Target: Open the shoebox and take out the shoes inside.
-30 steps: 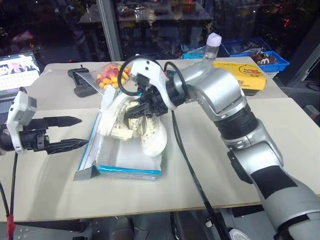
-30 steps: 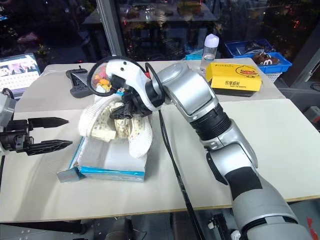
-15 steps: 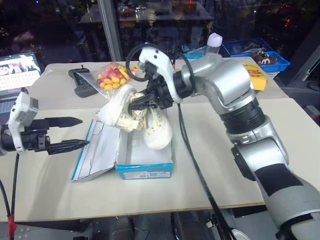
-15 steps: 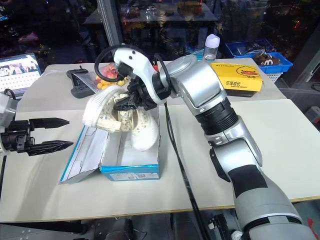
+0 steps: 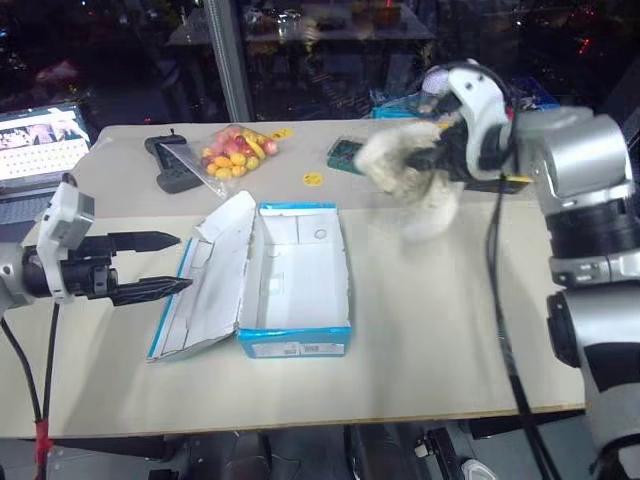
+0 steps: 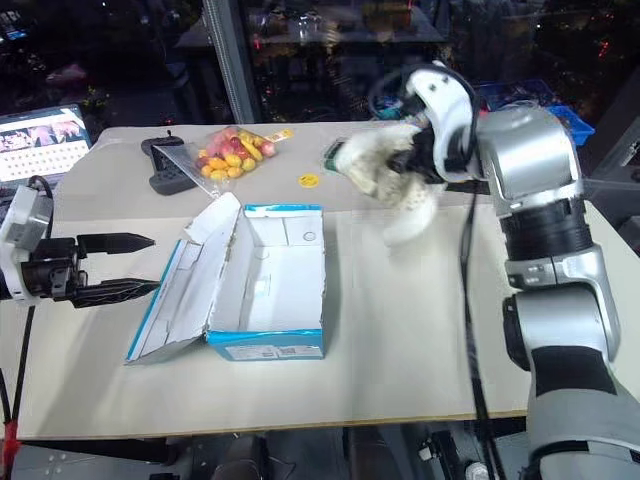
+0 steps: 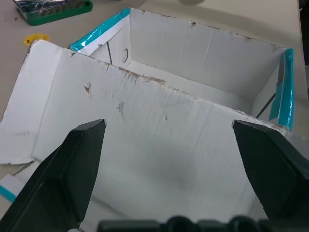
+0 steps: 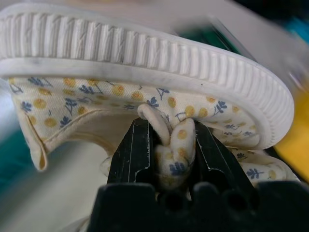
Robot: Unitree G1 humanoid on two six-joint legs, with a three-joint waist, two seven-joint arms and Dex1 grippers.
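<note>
1. Since a second ago, the right gripper (image 8: 169,145) has carried the shoes (image 5: 415,180) out of the shoebox (image 5: 295,290) to hang above the table (image 5: 450,330) on the right.
2. Its wrist view shows fingers pinching folded shoe fabric: cream with yellow dots, small blue sprigs, ribbed white sole.
3. Head views show the blue, white-lined box open and emptied.
4. Beside its lid, the left gripper (image 5: 165,263) is spread wide, holding nothing.

Table evenly lit, bkgd dark w/ glass glare; shoes (image 5: 410,175), right gripper and its arm motion-blurred, rest sharp.
</note>
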